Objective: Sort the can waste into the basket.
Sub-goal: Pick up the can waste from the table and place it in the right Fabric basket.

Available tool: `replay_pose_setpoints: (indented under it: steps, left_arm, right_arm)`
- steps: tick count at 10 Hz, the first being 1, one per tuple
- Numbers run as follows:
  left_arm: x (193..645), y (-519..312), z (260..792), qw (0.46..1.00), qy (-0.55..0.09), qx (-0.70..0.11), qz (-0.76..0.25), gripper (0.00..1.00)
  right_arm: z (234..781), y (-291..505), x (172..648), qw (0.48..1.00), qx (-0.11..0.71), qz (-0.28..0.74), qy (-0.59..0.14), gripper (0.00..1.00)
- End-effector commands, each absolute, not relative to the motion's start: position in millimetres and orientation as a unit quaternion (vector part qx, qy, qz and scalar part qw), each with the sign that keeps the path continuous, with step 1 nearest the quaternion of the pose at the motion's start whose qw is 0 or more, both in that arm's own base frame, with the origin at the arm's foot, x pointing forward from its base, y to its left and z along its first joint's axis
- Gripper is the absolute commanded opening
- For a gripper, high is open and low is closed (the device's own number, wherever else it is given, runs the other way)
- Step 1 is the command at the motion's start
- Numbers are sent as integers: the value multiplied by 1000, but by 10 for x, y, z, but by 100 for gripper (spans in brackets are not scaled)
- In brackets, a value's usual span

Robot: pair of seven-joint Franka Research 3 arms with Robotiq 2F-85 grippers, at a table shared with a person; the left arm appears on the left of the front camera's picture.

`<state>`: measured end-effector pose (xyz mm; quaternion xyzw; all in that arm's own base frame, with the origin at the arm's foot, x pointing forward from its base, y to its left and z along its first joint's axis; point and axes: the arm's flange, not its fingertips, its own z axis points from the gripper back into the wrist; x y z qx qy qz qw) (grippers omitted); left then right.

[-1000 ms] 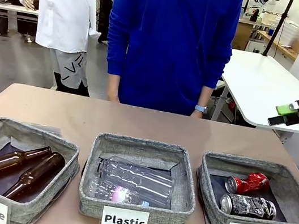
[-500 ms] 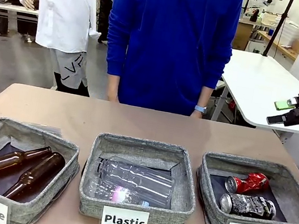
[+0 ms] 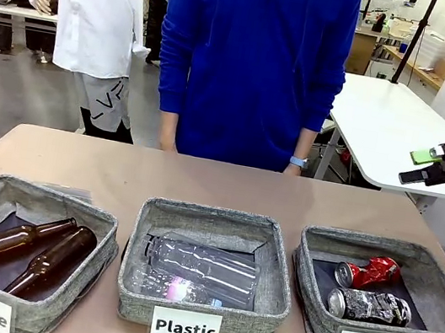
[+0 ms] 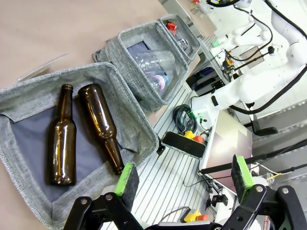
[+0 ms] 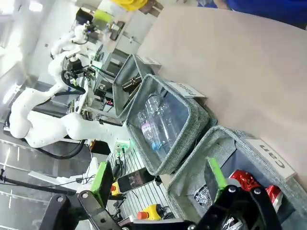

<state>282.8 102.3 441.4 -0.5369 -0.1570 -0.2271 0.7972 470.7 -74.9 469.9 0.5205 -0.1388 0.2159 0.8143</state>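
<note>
In the front view, you are seeing the red can (image 3: 368,271) and the black and silver can (image 3: 370,307) lying side by side in the Can basket (image 3: 436,279) at lower right, while the right gripper (image 3: 421,166) is hanging spread and empty at the right edge.

In the left wrist view, the left gripper (image 4: 184,178) is standing wide apart, gripping nothing, lower centre.

In the right wrist view, your fingers are gaping above the same basket (image 5: 201,158).

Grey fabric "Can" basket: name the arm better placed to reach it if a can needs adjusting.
Right. Its open end effector hangs above the table's right side, nearest the grey fabric "Can" basket holding the crushed red can and black-and-silver can. The left end effector looks down by the brown glass bottles.
</note>
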Motion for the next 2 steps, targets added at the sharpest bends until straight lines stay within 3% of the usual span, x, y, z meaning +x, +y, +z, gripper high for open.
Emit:
replay_pose_setpoints:
  steps: [1, 2]
  left_arm:
    - [2827, 1043, 4453, 795, -151, -542, -225, 100]
    - [2827, 1043, 4453, 795, -151, -542, -225, 100]
  right_arm:
    - [4676, -754, 4663, 811, 520, 226, -142, 100]
    - [4676, -754, 4663, 811, 520, 226, -142, 100]
